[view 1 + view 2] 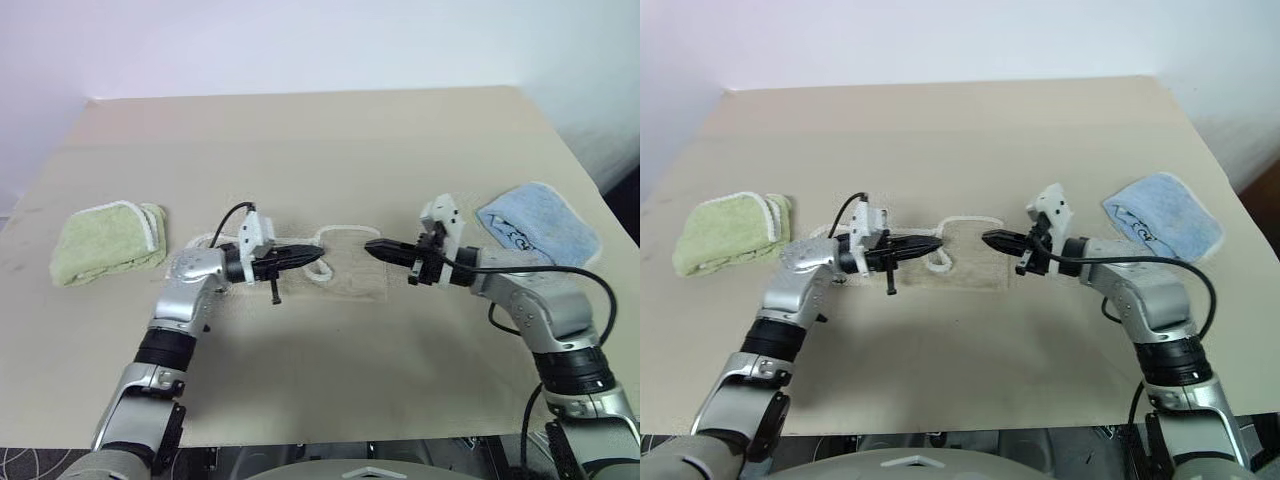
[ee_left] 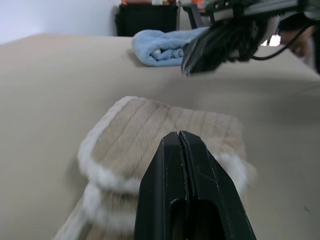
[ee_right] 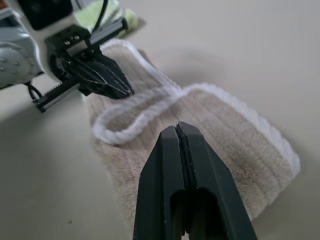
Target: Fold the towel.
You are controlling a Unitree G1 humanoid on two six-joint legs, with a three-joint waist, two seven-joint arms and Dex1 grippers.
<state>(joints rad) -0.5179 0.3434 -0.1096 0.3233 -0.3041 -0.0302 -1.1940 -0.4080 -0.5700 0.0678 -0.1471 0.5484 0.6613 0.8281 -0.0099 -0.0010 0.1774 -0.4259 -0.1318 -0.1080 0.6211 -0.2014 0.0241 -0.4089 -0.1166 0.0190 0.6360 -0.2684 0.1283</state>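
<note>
The beige towel [image 1: 350,275] lies folded in a small stack at the middle of the table, its white corded edge [image 1: 322,236] curling along the far side. My left gripper [image 1: 318,256] points in from the left over the towel's left part, shut, with nothing between its fingers. My right gripper [image 1: 372,247] points in from the right over the towel's right end, also shut and empty. The two tips face each other a short gap apart. In the left wrist view the towel [image 2: 165,125] lies just beyond the shut fingers [image 2: 172,170].
A folded light-green towel [image 1: 105,243] lies at the left of the tan table [image 1: 300,140]. A light-blue towel [image 1: 540,225] lies at the right, close behind my right forearm. The table's front edge runs just below both elbows.
</note>
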